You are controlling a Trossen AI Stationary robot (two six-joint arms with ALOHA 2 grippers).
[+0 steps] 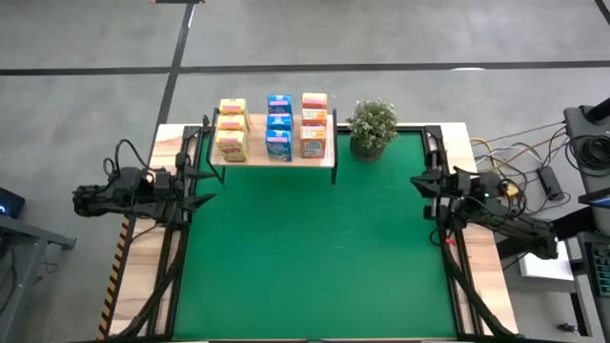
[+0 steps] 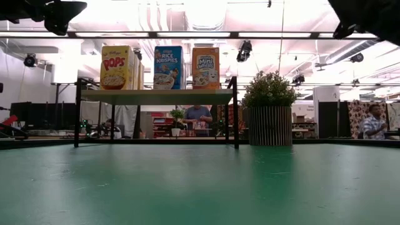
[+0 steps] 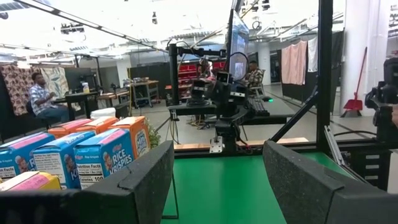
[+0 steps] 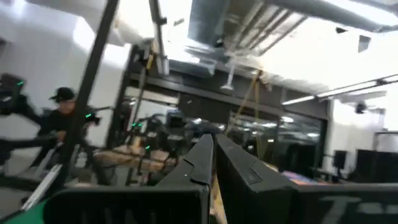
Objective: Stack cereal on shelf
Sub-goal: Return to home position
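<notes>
At table level the three front cereal boxes (image 2: 169,67) largely hide the six behind them on the shelf (image 2: 156,96)

This is a big open robotics lab or workshop. A green-topped bench (image 1: 315,248) stands on a grey concrete floor (image 1: 95,95) with dark lines (image 1: 286,69), and cables (image 1: 529,164) trail at its right. Ducts (image 4: 211,25) and strip lights (image 2: 187,35) run bare overhead. Beyond, people (image 3: 43,96) sit at desks (image 3: 87,96) among other robot rigs (image 3: 225,106).

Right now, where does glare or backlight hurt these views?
Low view: ceiling lights blow out behind the shelf, and the plant is backlit, but the cereal fronts stay well lit. Left wrist view: ceiling washed white. High view: even light, no glare on the mat.
</notes>
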